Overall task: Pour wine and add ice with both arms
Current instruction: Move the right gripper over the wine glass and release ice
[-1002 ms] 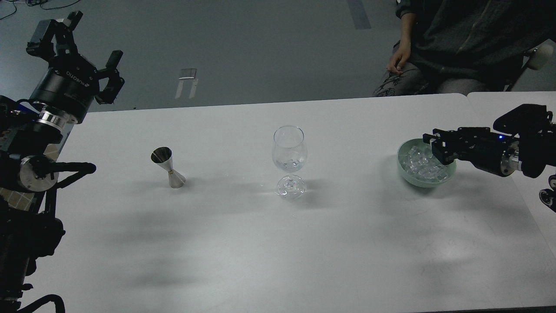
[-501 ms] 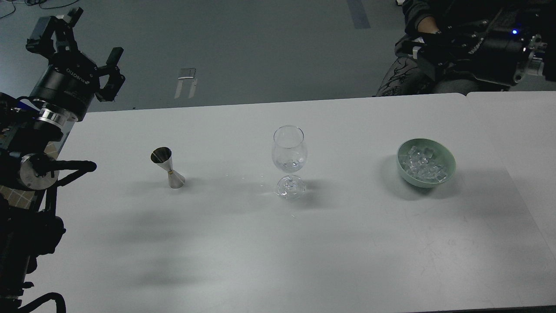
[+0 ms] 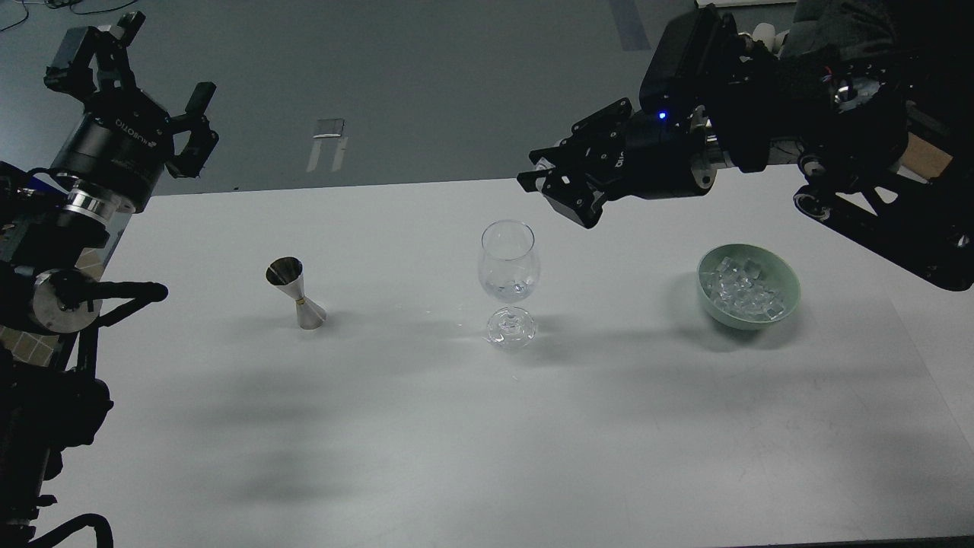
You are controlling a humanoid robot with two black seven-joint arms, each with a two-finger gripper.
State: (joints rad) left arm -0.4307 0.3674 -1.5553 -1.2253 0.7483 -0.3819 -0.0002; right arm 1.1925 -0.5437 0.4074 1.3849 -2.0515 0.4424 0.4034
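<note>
A clear wine glass (image 3: 508, 262) stands upright at the table's middle, with a little clear content at the bottom of its bowl. A steel jigger (image 3: 295, 294) stands to its left. A pale green bowl (image 3: 789, 301) at the right holds a heap of ice (image 3: 742, 293) cubes. My right gripper (image 3: 559, 196) hangs in the air just above and to the right of the glass's rim; it is dark, and I cannot tell whether it holds anything. My left gripper (image 3: 129, 72) is raised at the far left beyond the table's corner, fingers spread, empty.
The white table (image 3: 456, 426) runs across the view; a second table (image 3: 936, 251) abuts it at the right. My right arm (image 3: 860, 129) spans the air above the bowl. Grey floor lies beyond the far edge.
My right gripper has left the ice bowl, risen high at the far right, then swung left to just above the wine glass. The left arm has barely moved.
</note>
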